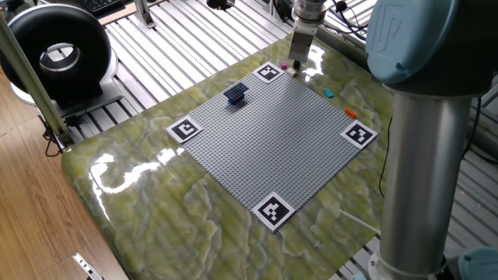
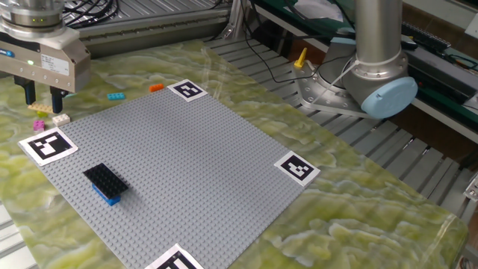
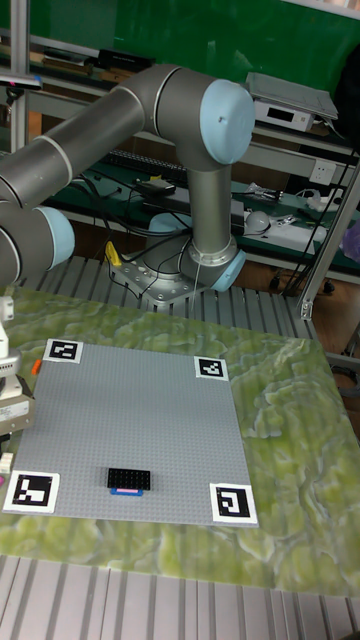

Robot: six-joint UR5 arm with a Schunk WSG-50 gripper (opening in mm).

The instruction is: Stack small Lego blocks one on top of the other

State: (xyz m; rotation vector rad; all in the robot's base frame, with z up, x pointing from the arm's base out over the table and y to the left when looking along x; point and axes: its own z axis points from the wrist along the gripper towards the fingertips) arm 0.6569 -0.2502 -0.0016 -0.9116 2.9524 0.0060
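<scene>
So the tabletop [image 2: 358, 217] is showing off this glossy green-yellow marbled finish, and it's sitting on a frame of ribbed aluminium rails. A big grey studded baseplate [image 2: 179, 164] is lying flat in the middle of it, with a black-and-white marker square [image 2: 299, 168] at each corner.

The gripper [image 2: 42, 93] is hanging over the far corner of the tabletop, just past one marker. Its fingers are sitting apart and a tan brick's visible between them, so it's looking held. Right below it, off the baseplate, a magenta brick [image 2: 39, 125] and a white brick [image 2: 61, 118] are lying side by side. A bit along that edge a cyan brick [image 2: 115, 96] and an orange brick [image 2: 155, 87] are sitting on the bare marble.

On the baseplate itself a black plate [image 2: 104, 179] is resting on a blue brick [image 2: 108, 196].

Room-wise: wooden floor and a black ring-shaped device [image 1: 54, 50] on one side, green wall with cluttered shelves behind the arm's base [image 3: 195, 275] on the other.
</scene>
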